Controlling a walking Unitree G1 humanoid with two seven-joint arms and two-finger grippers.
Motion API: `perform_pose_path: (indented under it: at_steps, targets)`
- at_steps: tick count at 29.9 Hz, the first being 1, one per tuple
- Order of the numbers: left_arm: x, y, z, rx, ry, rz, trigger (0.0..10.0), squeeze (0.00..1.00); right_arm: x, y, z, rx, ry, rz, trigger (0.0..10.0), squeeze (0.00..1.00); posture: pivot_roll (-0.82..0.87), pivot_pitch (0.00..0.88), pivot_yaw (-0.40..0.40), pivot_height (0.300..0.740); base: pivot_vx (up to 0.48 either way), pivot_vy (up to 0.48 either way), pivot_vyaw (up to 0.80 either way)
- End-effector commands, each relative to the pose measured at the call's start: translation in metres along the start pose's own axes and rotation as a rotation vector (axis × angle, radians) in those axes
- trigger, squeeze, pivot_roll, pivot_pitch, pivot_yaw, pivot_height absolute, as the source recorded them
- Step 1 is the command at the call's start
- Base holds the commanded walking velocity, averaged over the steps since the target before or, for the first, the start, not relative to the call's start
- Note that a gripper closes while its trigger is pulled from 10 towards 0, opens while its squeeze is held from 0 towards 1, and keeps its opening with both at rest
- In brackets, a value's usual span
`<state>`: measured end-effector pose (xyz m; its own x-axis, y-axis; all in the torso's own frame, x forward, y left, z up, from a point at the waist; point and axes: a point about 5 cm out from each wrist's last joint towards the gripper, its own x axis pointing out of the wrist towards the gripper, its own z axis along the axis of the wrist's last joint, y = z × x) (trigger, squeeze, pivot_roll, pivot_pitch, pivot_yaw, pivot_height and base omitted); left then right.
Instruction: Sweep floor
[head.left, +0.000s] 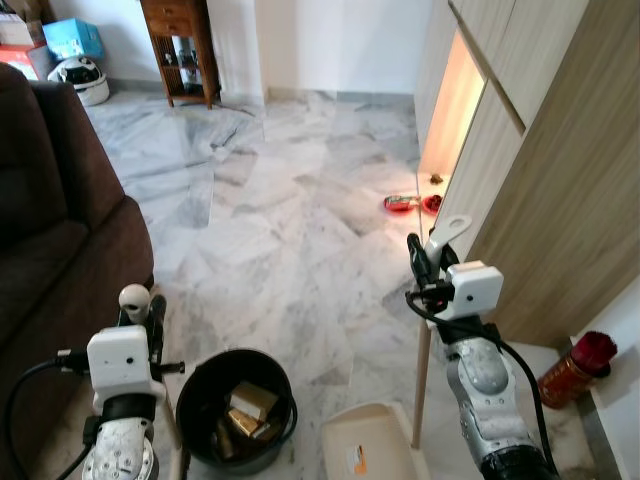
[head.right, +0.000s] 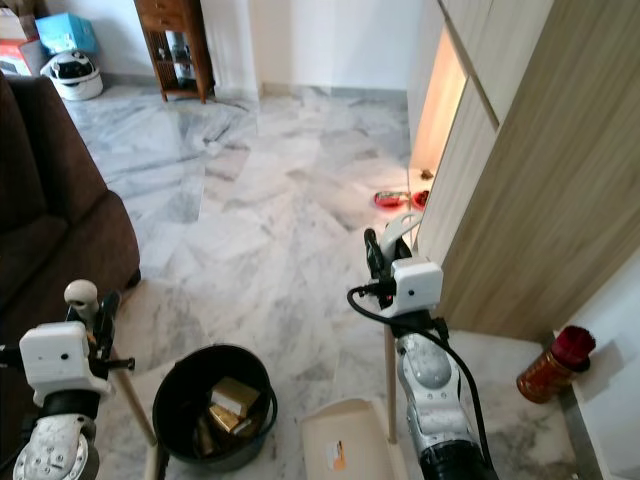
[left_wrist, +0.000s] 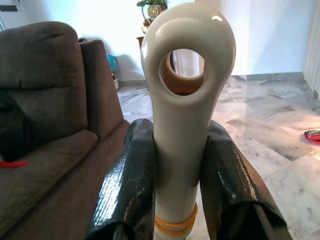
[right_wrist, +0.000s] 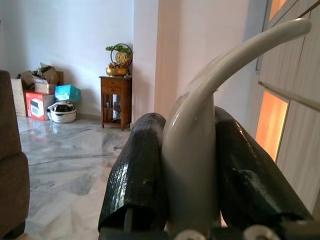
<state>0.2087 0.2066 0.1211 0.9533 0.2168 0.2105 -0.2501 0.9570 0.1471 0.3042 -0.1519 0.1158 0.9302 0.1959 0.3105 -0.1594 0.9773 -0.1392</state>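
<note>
Left eye view, lower frame: our left gripper (head.left: 141, 312) clamps the broom handle (head.left: 134, 297); our right gripper (head.left: 428, 262) grips the dustpan handle (head.left: 450, 232), dustpan (head.left: 370, 443) beside the black bin (head.left: 196, 393).

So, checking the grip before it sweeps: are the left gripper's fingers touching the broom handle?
Touching. The left wrist view shows both black fingers pressed against the white broom handle, no gap on either side.
</note>
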Motion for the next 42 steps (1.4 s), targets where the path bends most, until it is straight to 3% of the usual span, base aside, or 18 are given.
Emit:
perform_pose_path:
  at_steps: [1,29,42]
  targets:
    - [0.002,-0.001,0.010,0.010,-0.063,-0.004,10.0,0.00,0.005,-0.002,0.008,-0.006,-0.040,-0.005,10.0,0.00,0.12,0.000,-0.002,0.740,-0.289,0.000,0.00]
    - [0.007,-0.005,0.006,0.004,-0.061,-0.007,10.0,0.00,0.004,-0.010,0.007,-0.020,-0.029,-0.027,10.0,0.00,0.10,0.000,-0.003,0.740,-0.290,0.000,0.00]
    - [0.013,0.002,-0.011,0.025,-0.002,0.008,10.0,0.00,-0.004,-0.014,-0.006,-0.023,0.040,-0.045,10.0,0.00,0.09,0.000,-0.003,0.740,0.000,0.000,-0.04]
